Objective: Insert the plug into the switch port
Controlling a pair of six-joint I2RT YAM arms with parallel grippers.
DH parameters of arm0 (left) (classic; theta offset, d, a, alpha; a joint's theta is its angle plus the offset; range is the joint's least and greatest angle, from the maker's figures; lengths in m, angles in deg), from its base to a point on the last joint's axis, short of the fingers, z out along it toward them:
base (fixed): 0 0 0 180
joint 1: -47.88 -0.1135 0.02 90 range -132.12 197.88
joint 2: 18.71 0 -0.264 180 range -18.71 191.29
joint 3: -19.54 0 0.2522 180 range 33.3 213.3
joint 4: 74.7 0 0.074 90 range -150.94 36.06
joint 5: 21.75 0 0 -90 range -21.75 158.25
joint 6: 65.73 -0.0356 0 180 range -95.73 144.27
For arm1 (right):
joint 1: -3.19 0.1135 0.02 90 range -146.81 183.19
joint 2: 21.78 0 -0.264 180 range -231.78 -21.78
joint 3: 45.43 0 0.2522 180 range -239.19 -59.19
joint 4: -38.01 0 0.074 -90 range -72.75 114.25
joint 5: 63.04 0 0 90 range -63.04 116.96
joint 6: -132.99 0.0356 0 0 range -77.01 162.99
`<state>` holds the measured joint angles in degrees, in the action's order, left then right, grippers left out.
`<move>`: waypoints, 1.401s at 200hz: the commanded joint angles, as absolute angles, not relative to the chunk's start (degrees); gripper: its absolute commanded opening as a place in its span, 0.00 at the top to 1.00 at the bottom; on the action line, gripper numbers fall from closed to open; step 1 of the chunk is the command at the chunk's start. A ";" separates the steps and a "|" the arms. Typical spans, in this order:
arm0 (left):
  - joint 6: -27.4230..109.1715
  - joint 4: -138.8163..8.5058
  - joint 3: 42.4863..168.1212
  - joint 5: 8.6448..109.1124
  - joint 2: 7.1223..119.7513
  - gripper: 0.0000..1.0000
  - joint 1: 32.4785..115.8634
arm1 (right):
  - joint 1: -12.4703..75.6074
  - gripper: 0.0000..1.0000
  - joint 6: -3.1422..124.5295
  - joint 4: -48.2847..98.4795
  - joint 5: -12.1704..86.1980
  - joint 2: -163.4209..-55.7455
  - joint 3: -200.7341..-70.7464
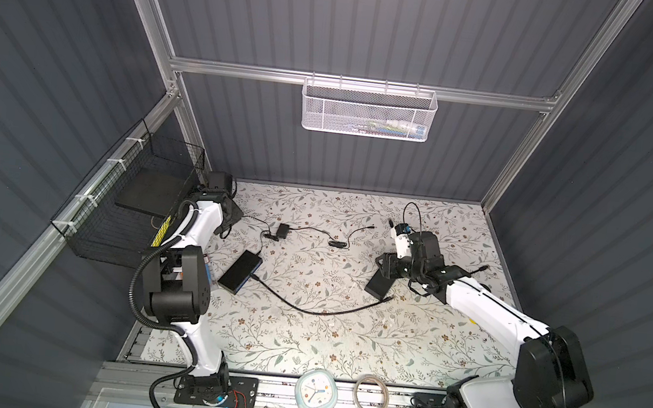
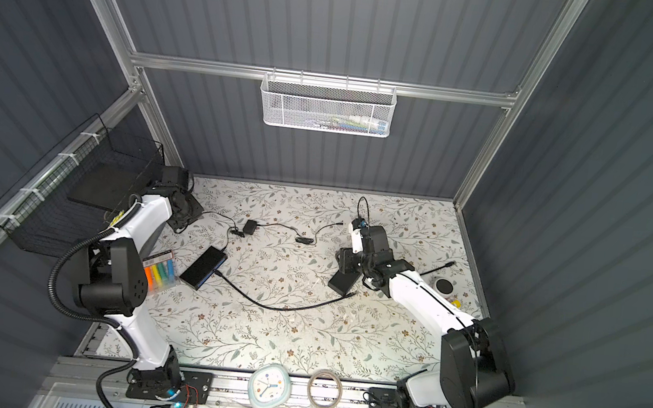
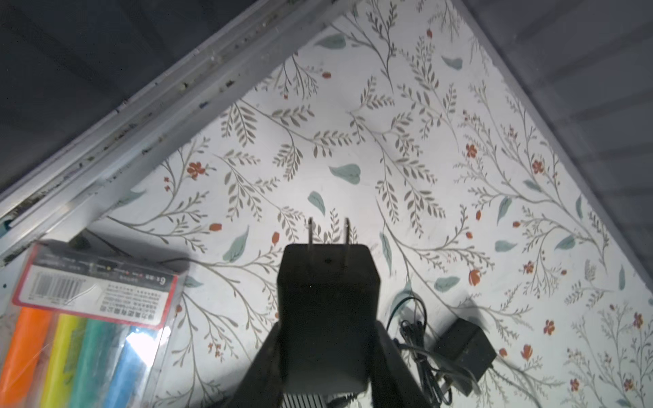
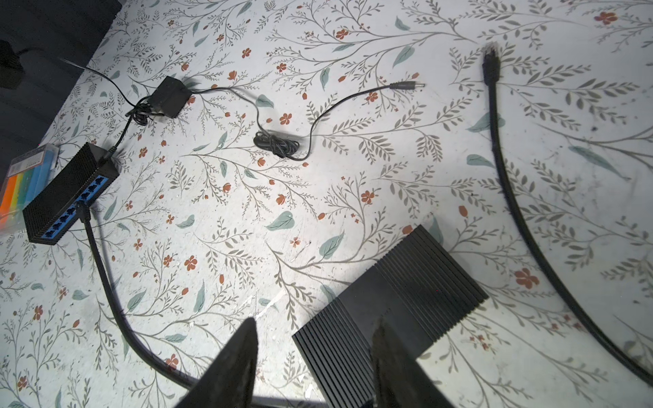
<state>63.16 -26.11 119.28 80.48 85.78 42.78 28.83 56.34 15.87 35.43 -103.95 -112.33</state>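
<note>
Left jaws pinch an adapter (image 3: 327, 282); my spread right jaws are nearer the plug (image 1: 388, 299), which points right beside the box (image 1: 379, 287), the switch (image 1: 239, 275) well to its left.

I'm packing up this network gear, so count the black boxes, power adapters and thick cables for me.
Black boxes: 2
Power adapters: 2, one held, one lying loose
Thick cables: 2
Total: 6
</note>
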 commanded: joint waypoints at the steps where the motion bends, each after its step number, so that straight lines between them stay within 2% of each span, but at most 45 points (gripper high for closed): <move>1: 60.65 -25.95 123.30 82.76 90.81 0.64 42.43 | 29.57 0.48 56.54 14.67 35.46 -105.53 -115.49; 82: 58.62 -26.63 124.28 79.72 98.77 0.64 46.02 | 30.41 0.48 56.11 14.28 35.54 -108.04 -116.34; 137: 56.38 -26.52 119.47 80.12 99.38 0.60 50.25 | 33.35 0.45 49.88 9.00 39.65 -125.61 -132.16; 200: 56.35 -27.37 115.76 79.00 98.45 0.40 49.46 | 36.81 0.43 47.26 5.69 42.27 -147.29 -155.42; 250: 55.55 -28.50 114.78 77.46 95.34 0.29 48.52 | 37.84 0.43 45.94 2.34 40.99 -156.49 -165.41; 280: 54.95 -28.67 112.72 76.64 92.41 0.21 48.10 | 38.43 0.46 46.11 -3.48 39.32 -160.69 -170.60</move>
<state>56.26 -29.19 113.40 78.05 96.23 48.72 37.99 46.76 2.27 40.52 -158.75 -167.15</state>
